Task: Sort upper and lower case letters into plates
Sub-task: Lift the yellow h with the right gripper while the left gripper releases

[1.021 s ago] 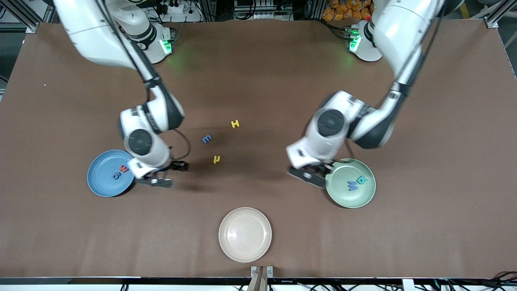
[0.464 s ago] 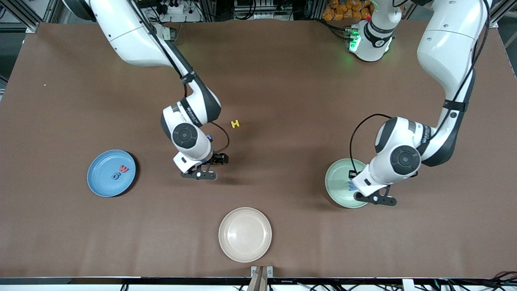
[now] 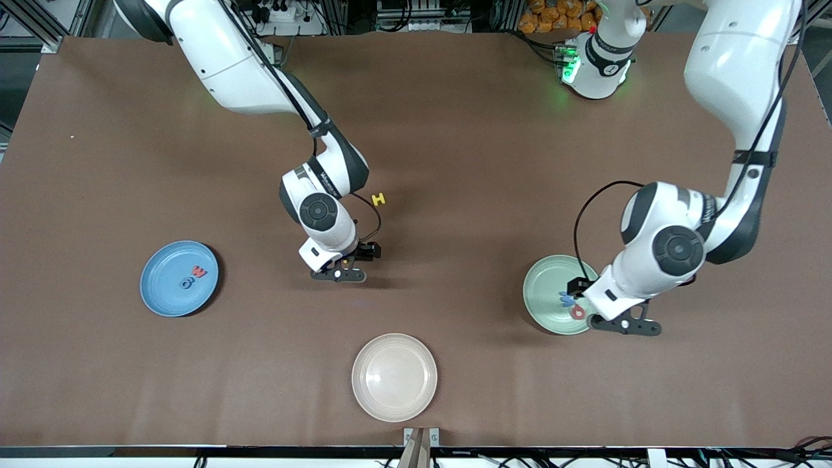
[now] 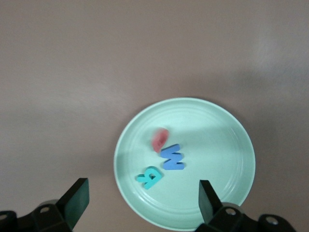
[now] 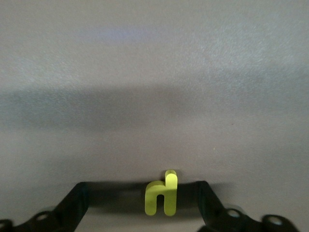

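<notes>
The pale green plate holds a blue letter, a teal letter and a blurred red letter. My left gripper hangs open over that plate's rim, holding nothing. My right gripper is open and low at the table, its fingers on either side of a small yellow h without touching it. The blue plate carries a red w and a dark blue letter. A yellow H lies on the table beside the right arm's wrist.
A cream-beige plate sits near the table's front edge, nearest the front camera. The brown table stretches between the two arm bases.
The left gripper has swung over the green plate and opened; a red letter now lies in that plate. The right gripper has moved from the blue plate to the yellow h.
</notes>
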